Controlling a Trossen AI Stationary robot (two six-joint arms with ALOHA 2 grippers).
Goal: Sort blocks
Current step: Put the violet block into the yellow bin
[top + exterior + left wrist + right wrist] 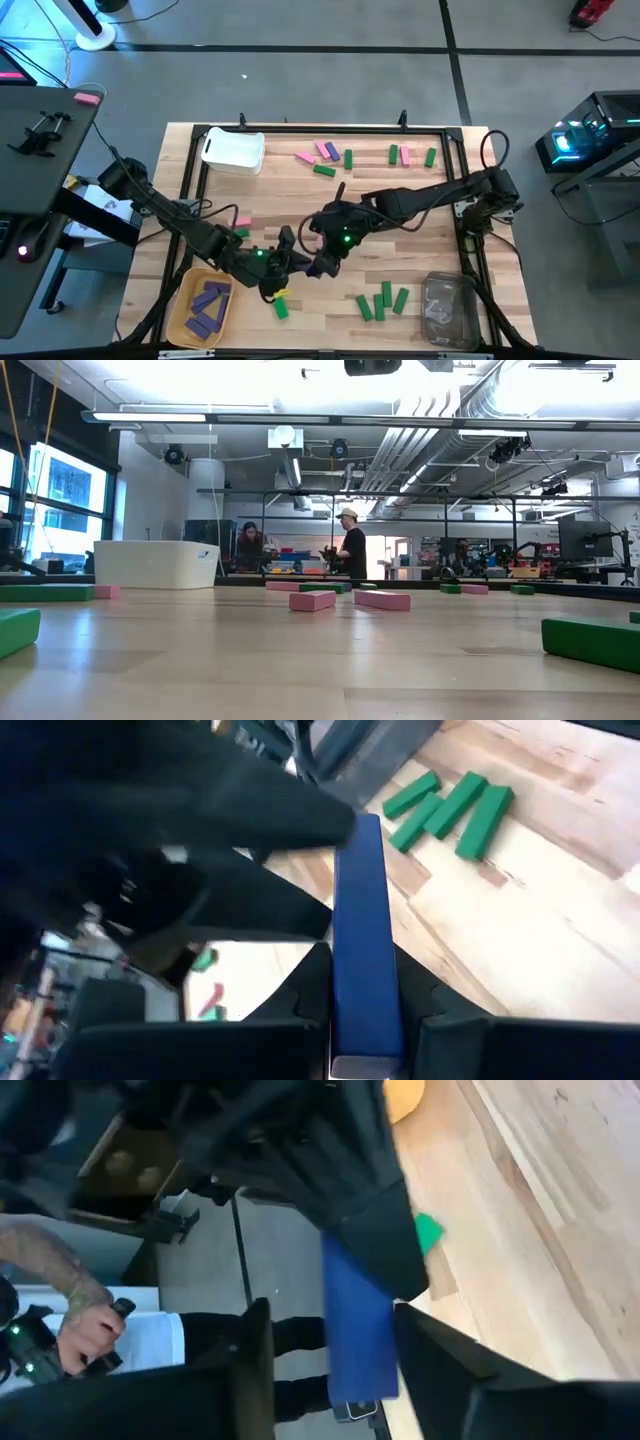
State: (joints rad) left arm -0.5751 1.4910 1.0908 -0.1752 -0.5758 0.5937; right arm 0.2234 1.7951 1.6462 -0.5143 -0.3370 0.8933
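Nearest the left wrist camera: a dark blue-purple oblong block [365, 950], lying lengthwise between the two dark fingers of the left gripper [365, 1020]. Both fingers press against its long sides, so it is pinched.

In the right wrist view the same block [358, 1330] stands in the gap of the right gripper [335, 1365]. Those fingers stand apart from the block's sides, spread and not pressing. The other arm's dark body covers the block's far end.

High view: the two grippers meet over the near middle of the light wooden table [300, 190], left gripper [282, 270] just beside right gripper [322, 262]. The left arm reaches in low from the left edge, elbow bent. The right arm stretches from the far right corner, sloping down toward the near centre.

Outward from there:
- small green block [281, 309] on the table, just near of the grippers
- group of four green blocks [383, 302] near right
- yellow bin [178, 322], near left, holding purple blocks [208, 305]
- clear bin [447, 309], near right
- white bin [233, 150], far left
- scattered pink and green blocks [320, 155] along the far side
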